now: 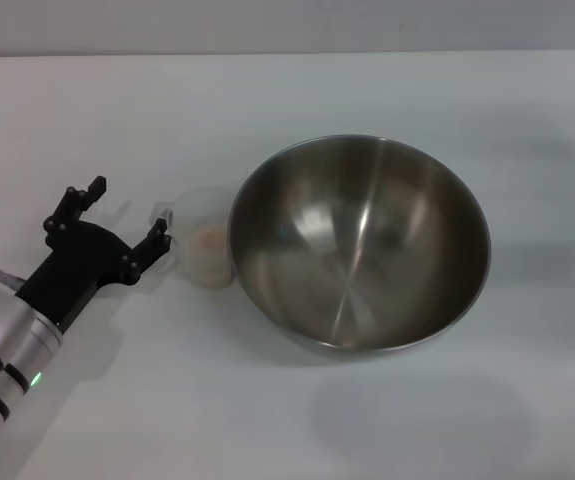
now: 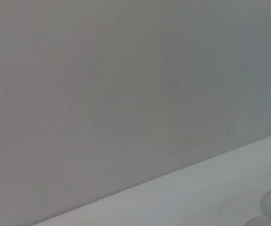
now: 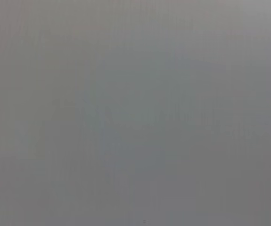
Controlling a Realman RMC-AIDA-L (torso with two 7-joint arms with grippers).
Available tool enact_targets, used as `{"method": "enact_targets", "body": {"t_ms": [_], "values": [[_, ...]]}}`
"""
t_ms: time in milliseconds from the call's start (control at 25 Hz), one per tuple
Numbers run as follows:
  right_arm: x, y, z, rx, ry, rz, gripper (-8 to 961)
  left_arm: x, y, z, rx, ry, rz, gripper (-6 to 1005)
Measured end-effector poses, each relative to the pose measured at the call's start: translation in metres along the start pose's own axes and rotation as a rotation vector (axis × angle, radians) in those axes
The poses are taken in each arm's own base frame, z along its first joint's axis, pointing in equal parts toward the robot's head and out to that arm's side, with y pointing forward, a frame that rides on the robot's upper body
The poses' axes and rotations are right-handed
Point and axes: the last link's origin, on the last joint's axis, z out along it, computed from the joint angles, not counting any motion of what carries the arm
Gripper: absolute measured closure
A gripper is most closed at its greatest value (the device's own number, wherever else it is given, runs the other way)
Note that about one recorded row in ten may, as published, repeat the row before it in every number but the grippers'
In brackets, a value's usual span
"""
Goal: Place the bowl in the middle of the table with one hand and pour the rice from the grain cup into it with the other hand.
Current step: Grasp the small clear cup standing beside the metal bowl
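1. At the left of the head view, the left arm enters from the lower corner and is cut off by the picture's edge; only its silver-and-white wrist and black gripper show.
2. The left gripper hangs low over the white bench, its two fingers spread wide apart and holding nothing. One fingertip lies just beside the grain cup's tab; whether it touches cannot be told.
3. The grain cup stands upright on the bench, between the gripper and the bowl. Its clear wall is hard to make out against the white surface. A tan patch of rice shows inside it.
4. The stainless-steel bowl sits near the middle of the bench, just beside the cup, its rim close to or touching the cup's wall. Its inside shows only reflections.
5. The left wrist view shows a grey wall above the bench edge, with a faint curved shape at one corner too blurred to name.
6. The right gripper appears in no view; the right wrist view is a plain grey field.
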Motion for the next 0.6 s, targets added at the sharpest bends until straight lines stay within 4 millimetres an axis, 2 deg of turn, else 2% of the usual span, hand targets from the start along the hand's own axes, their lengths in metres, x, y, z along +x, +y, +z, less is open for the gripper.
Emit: {"method": "enact_targets", "body": {"t_ms": [600], "values": [[0.0024, 0.0031, 0.0018, -0.010, 0.019, 0.009, 595, 0.0012, -0.0061, 0.0000, 0.045, 0.007, -0.019, 236]]}}
